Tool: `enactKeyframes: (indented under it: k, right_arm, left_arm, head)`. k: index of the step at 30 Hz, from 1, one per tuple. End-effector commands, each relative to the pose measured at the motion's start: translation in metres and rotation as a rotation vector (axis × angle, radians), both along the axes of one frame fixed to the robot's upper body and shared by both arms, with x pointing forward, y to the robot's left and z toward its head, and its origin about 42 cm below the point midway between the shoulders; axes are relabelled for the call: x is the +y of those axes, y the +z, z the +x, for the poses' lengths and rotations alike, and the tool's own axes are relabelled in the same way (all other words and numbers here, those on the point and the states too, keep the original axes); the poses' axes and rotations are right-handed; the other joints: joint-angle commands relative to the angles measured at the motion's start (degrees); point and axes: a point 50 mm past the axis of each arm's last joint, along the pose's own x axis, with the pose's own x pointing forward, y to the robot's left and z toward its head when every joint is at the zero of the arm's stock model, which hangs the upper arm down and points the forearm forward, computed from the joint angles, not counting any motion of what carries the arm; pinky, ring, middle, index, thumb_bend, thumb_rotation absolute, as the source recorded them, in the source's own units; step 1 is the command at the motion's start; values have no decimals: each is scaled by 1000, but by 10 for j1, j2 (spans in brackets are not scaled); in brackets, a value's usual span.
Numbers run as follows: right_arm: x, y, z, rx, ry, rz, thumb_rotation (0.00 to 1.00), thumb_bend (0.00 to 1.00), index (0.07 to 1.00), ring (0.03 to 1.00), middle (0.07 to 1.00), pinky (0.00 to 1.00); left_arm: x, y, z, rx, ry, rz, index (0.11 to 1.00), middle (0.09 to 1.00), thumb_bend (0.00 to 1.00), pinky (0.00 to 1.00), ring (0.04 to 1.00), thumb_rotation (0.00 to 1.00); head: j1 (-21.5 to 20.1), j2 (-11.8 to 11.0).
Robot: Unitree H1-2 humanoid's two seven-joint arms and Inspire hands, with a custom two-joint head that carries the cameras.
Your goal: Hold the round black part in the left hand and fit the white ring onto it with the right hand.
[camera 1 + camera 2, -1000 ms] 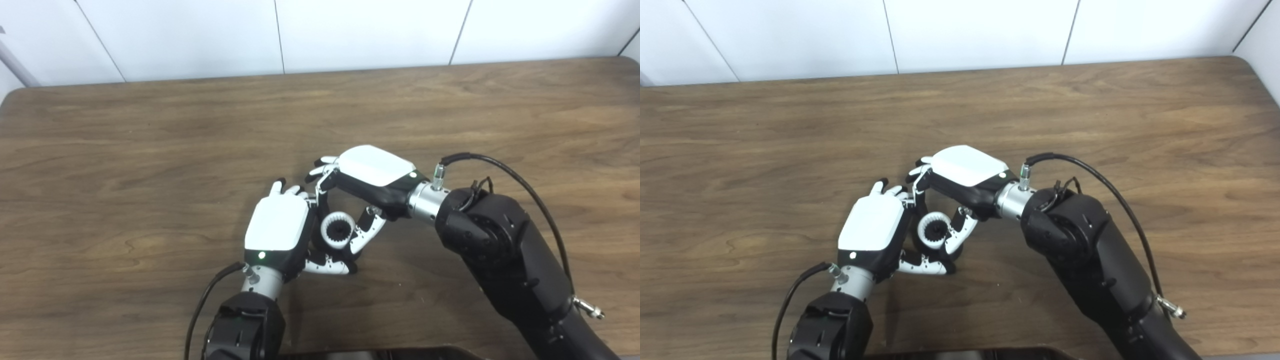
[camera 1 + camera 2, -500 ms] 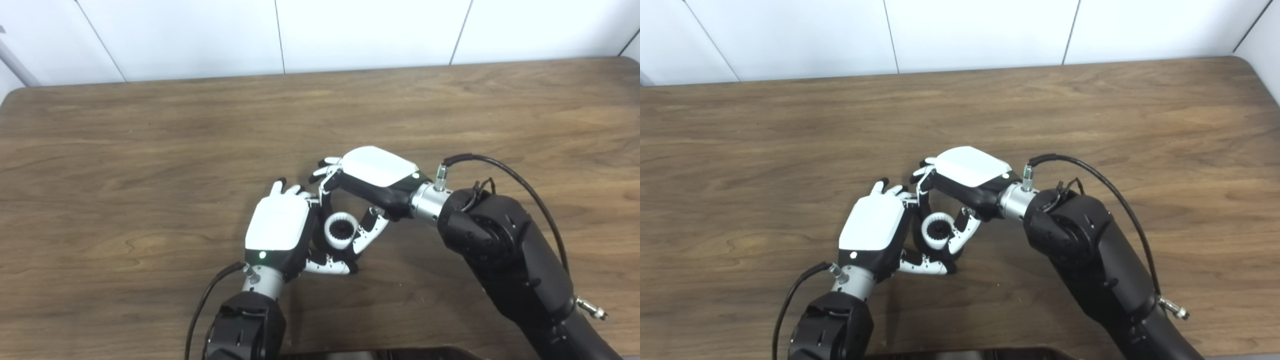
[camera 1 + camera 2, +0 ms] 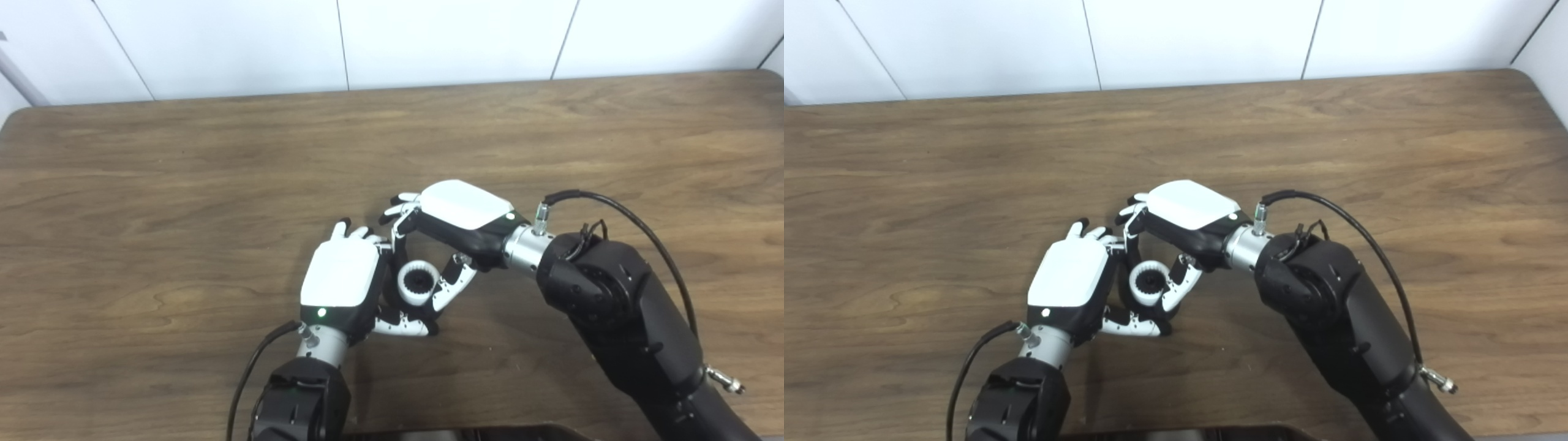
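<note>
A white ring [image 3: 418, 282] with a toothed inner edge sits between my two hands at the table's middle, and a round black part [image 3: 419, 281] shows dark inside it. My left hand [image 3: 340, 282] wraps around the black part from the left, its thumb [image 3: 401, 326] curling under. My right hand [image 3: 460, 214] arches over from the right with fingers on the far side of the ring and thumb [image 3: 453, 286] on the near right side. Most of the black part is hidden by the ring and the fingers.
The wooden table [image 3: 184, 184] stretches around both hands, with a white wall behind it. A cable [image 3: 618, 211] loops off the right wrist. A dark object's edge [image 3: 465, 433] shows at the bottom of the picture.
My right hand and the white ring shifted slightly to the right. My left hand stayed in place.
</note>
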Motion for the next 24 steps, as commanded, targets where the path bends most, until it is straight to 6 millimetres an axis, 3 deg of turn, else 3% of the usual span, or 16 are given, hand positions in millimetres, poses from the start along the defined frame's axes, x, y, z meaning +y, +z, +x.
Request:
enactKeyframes:
  k: [1,21,22,23,24]
  right_arm:
    - [2,10,4,-60,1,33,135,524,483,944,860,886]
    - [0,12,4,-65,11,15,150,525,493,951,875,899]
    - [0,12,4,-65,12,15,183,732,548,950,874,898]
    - [0,13,4,-64,11,14,207,863,583,951,874,899]
    - [1,13,4,-65,13,14,218,911,597,953,876,903]
  left_arm:
    - [-7,-7,-6,61,-44,10,481,777,524,1000,892,57]
    - [-6,-7,-6,63,-46,4,482,781,524,1000,896,56]
    - [-6,-6,-6,64,-46,4,481,780,524,1000,896,56]
    - [-6,-6,-6,65,-45,5,481,780,525,1000,896,56]
    - [-6,-6,-6,66,-45,4,481,782,525,1000,897,56]
  head:
    - [0,0]
    - [-1,2]
    - [-1,2]
    - [-1,2]
    - [-1,2]
